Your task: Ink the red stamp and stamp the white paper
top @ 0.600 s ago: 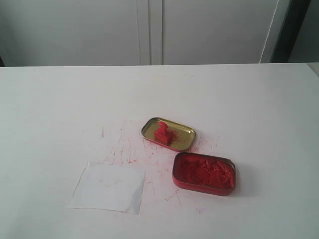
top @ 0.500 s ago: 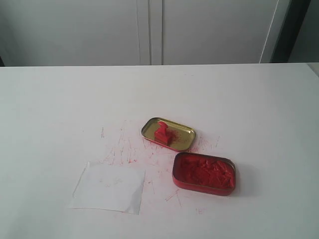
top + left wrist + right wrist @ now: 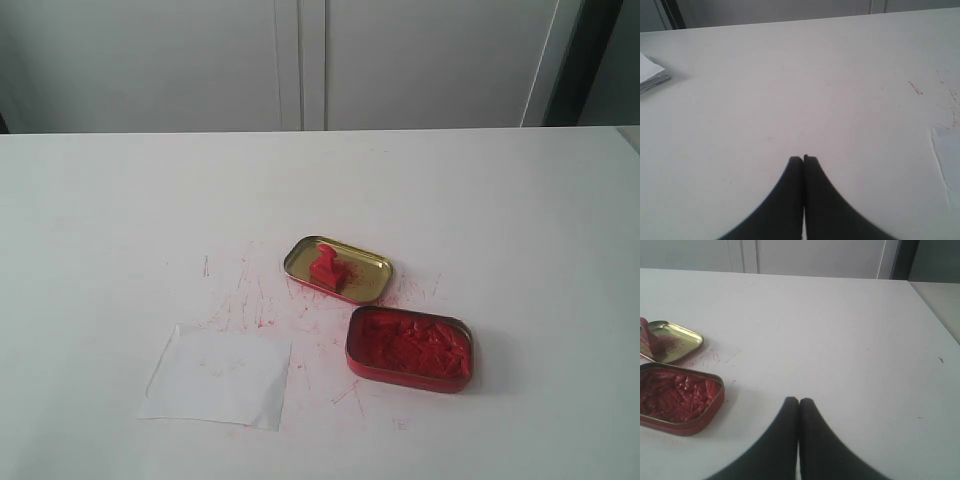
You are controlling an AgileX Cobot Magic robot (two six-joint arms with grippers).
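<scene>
The red stamp (image 3: 326,267) stands inside the shallow gold tin lid (image 3: 366,270) near the table's middle; its edge also shows in the right wrist view as the red stamp (image 3: 644,335). The white paper (image 3: 218,377) lies flat at the front left, and a corner of the white paper (image 3: 949,160) shows in the left wrist view. My left gripper (image 3: 803,158) is shut and empty over bare table, away from the paper. Shut as well, my right gripper (image 3: 799,400) holds nothing and sits beside the red ink tin (image 3: 675,397). Neither arm appears in the exterior view.
The red tin of lumpy ink paste (image 3: 411,348) sits just in front of the gold lid (image 3: 672,341). Red ink scratches (image 3: 250,300) mark the table between paper and tins. A folded white stack (image 3: 651,75) lies far off in the left wrist view. White cabinets stand behind the table.
</scene>
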